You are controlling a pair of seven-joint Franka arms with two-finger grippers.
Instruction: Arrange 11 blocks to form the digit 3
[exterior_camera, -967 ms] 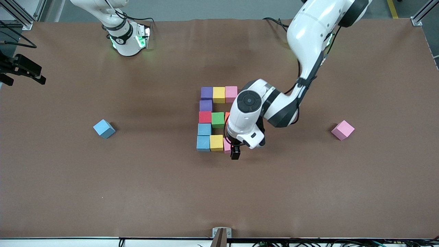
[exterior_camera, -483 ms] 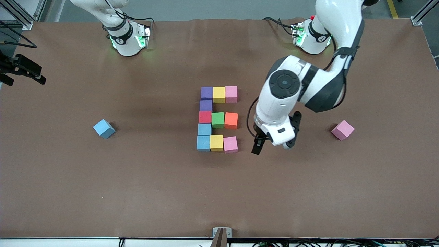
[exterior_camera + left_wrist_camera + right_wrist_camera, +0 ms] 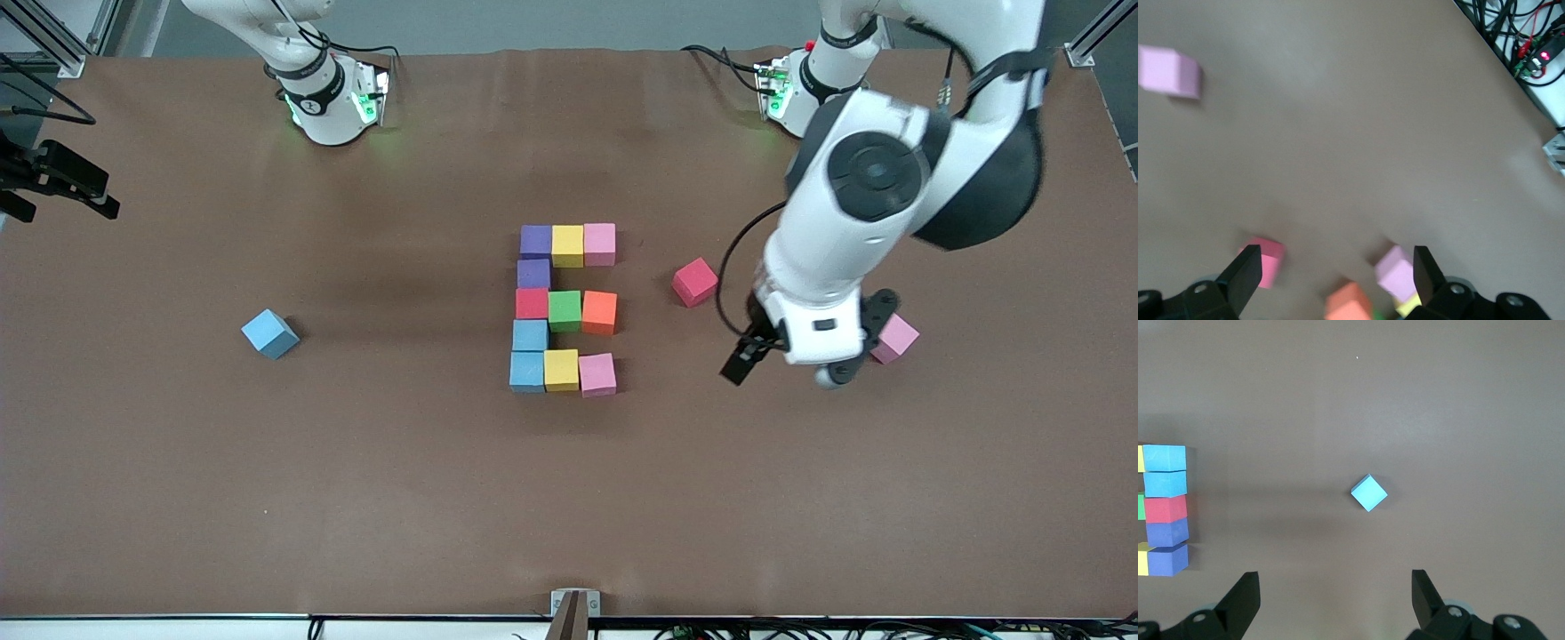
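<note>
My left tool (image 3: 756, 356) hangs spread and empty over the desk (image 3: 356, 462) beside the digit 3 (image 3: 564, 308), while my right tool (image 3: 1335, 600) waits spread.

Fourteen blocks (image 3: 565, 307) lie on the table (image 3: 356, 462): eleven forming the digit 3 (image 3: 532, 304), three loose (image 3: 694, 282)

Left gripper (image 3: 1335, 273) fingers spread wide with nothing between, brown table (image 3: 1351, 133), lone pink block (image 3: 1168, 70), red block (image 3: 1268, 260), orange block (image 3: 1348, 303), pale pink block (image 3: 1395, 272)
</note>
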